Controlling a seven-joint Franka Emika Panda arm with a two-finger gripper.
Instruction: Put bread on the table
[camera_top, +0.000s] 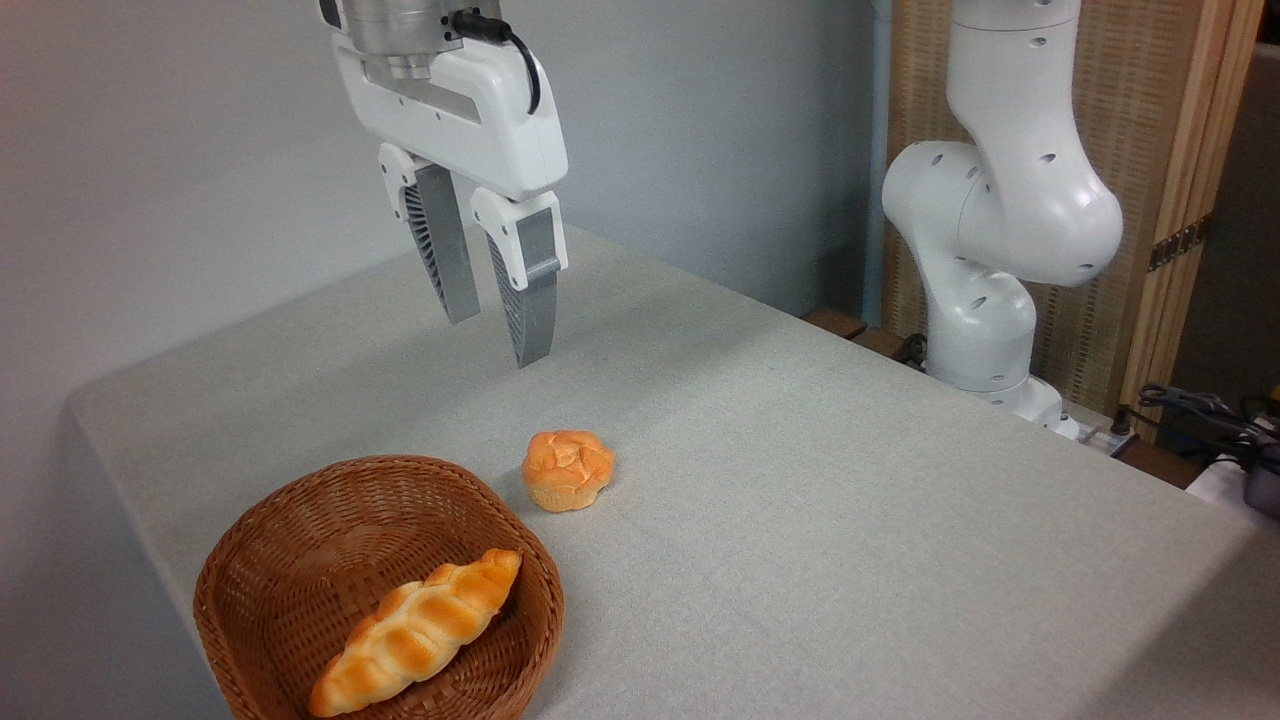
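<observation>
The bread (567, 469), a small round golden-orange bun with a cracked top, rests upright on the table (850, 500), just right of the wicker basket. My gripper (495, 340) hangs well above the cloth, up and to the left of the bun. Its two fingers are apart and hold nothing.
A round brown wicker basket (300, 560) stands at the front left with a long braided loaf (415, 632) inside. The arm's white base (990, 260) rises at the table's far right edge. Cables (1210, 420) lie at the right, a wooden screen behind.
</observation>
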